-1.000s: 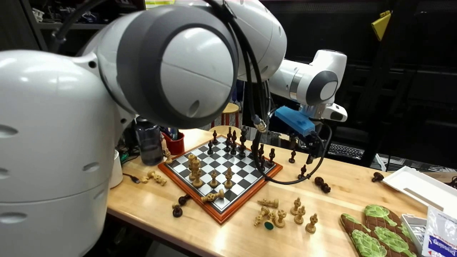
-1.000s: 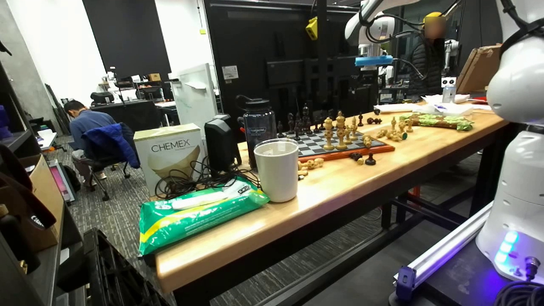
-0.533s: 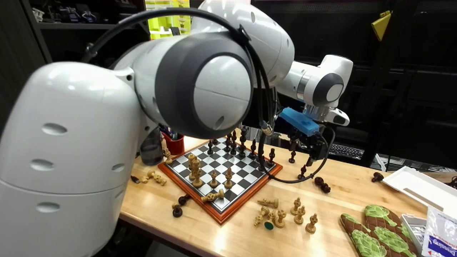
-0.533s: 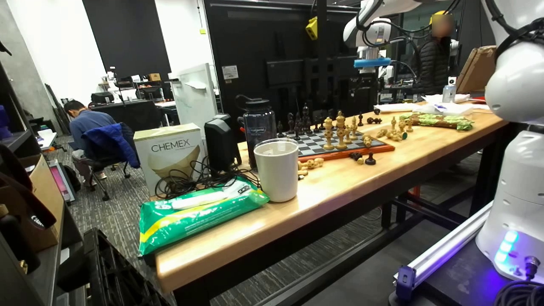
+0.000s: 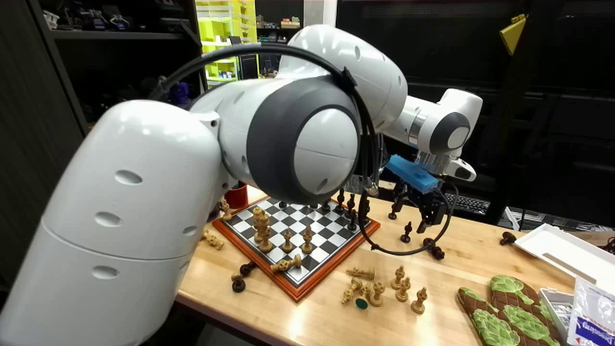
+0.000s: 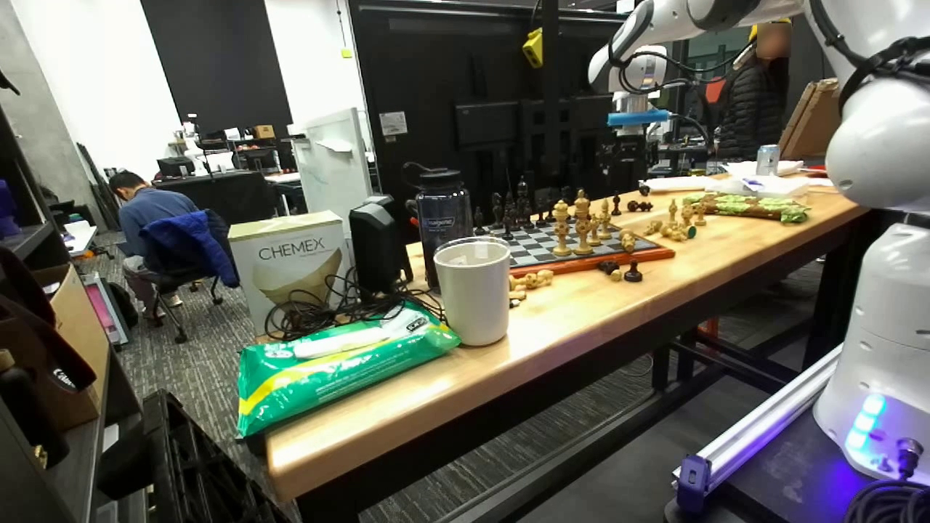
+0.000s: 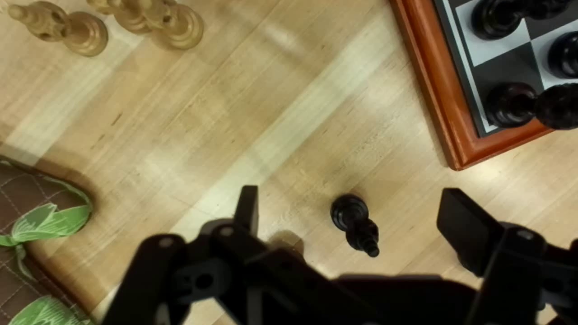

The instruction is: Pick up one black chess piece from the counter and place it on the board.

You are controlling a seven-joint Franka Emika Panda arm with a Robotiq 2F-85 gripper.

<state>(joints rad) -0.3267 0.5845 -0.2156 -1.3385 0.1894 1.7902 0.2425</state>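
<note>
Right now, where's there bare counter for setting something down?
In the wrist view, between the board, pale pieces, patterned mitt and black chess piece. In an exterior view, between those pale pieces and the counter's front edge. Crowded: among the board's dark pieces, and around the open gripper.

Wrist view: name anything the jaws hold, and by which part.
Nothing: the jaws stand open; the small black round-based chess piece seen between them stands on the pale tan wooden counter.

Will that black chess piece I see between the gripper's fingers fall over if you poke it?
Probably, if poked high: the black chess piece stands tall on a round base. Then it may roll in a curve, its base being wider than its top.
</note>
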